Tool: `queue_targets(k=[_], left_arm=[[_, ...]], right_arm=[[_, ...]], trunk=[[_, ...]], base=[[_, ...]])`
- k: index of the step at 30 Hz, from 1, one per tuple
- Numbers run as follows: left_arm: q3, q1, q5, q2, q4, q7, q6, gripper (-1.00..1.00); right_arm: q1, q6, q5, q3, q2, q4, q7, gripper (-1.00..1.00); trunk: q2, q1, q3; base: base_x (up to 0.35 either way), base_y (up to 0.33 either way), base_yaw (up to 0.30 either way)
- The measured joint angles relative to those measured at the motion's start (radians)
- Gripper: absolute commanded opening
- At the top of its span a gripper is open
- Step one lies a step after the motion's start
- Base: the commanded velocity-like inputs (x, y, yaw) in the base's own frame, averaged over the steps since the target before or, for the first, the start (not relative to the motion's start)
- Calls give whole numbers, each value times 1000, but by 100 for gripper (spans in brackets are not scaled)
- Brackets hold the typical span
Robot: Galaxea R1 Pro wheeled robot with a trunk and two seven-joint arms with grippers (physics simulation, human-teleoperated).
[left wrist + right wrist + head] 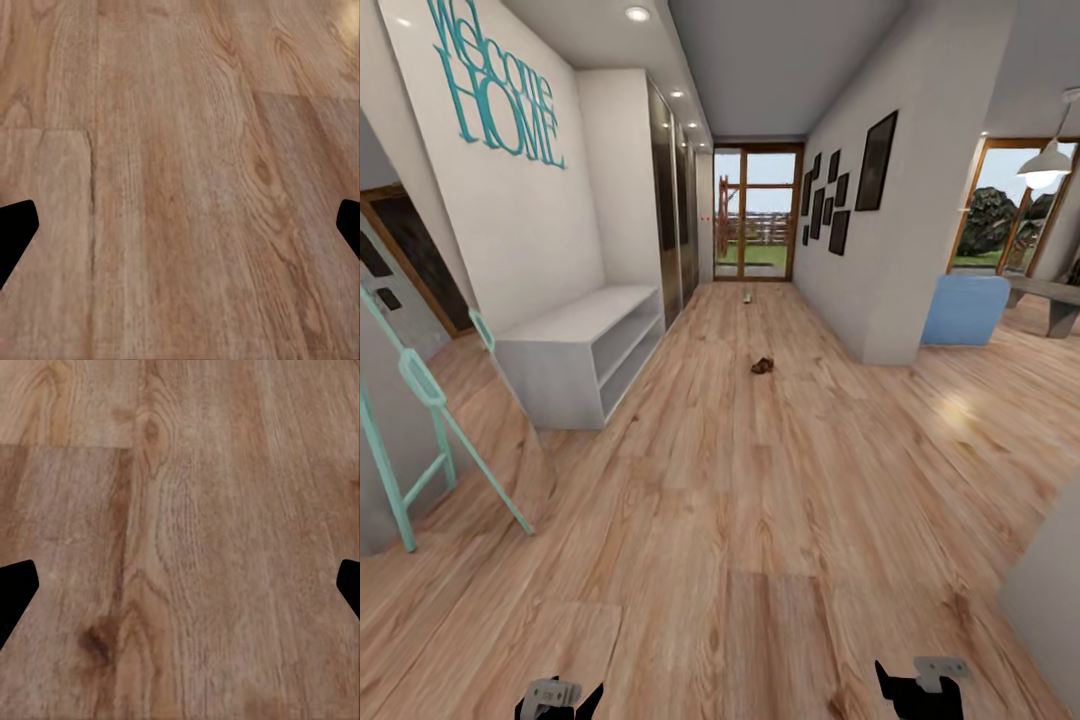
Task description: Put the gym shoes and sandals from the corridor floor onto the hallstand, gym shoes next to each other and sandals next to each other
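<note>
At far left stands a mint-framed mirror (420, 400), then the hallstand (575, 350) against the wall, its top and visible shelves bare, so nothing seems placed yet. Mid-corridor, a brown lump on the corridor floor (760, 520) looks like the sandals (762, 366) (too small to be sure); a small object (747, 296) lies farther on. The left gripper (558, 700) and right gripper (920, 688) hang spread, empty.

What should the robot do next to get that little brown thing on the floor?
Probably roll forward along the corridor floor. The brown sandal lies far ahead, beside the white hallstand, and both the left gripper and right gripper are open and empty.
</note>
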Motion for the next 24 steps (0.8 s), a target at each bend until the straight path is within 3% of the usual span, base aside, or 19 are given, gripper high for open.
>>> queue_targets(k=[24], left_arm=[[0, 0, -1, 0, 0, 0, -1, 100]], right_arm=[[4, -12, -1, 0, 0, 0, -2, 100]], trunk=[[0, 0, 34]], base=[[340, 93, 0]])
